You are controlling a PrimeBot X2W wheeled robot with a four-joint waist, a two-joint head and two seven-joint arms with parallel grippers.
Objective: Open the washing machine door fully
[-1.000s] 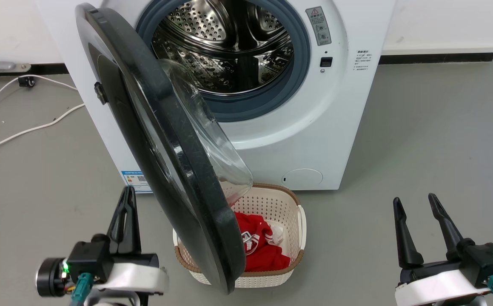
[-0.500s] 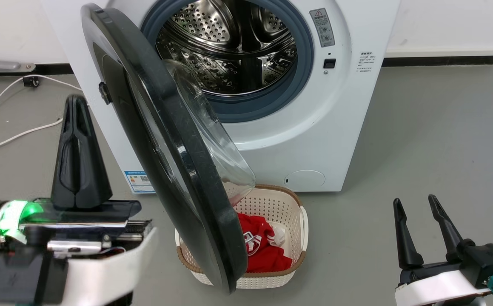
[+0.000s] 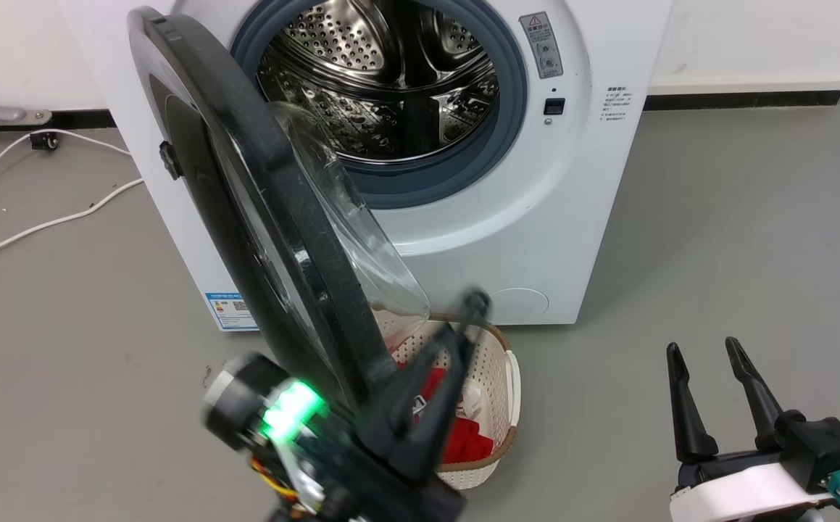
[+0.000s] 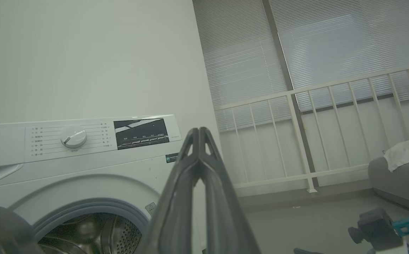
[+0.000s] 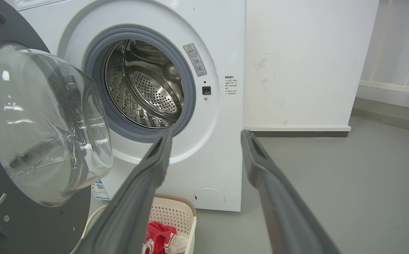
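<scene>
The washing machine door is a big round black disc with a clear glass bowl. It stands swung out from the white machine, about edge-on to me, hinged on the left. Its inner face and bowl fill the left of the right wrist view. My left gripper is blurred at the door's lower edge, on the bowl side, fingers pointing up and right over the basket. Its fingers are shut on nothing. I cannot tell if it touches the door. My right gripper hangs open at the lower right, apart from the door.
A white basket holding a red garment sits on the floor under the door. The steel drum is exposed. White cables lie on the floor at the left. A railing and grey seat stand to one side.
My left gripper has swung from the door's outer left side to its lower edge on the bowl side, over the basket. The door and right gripper have hardly moved.
</scene>
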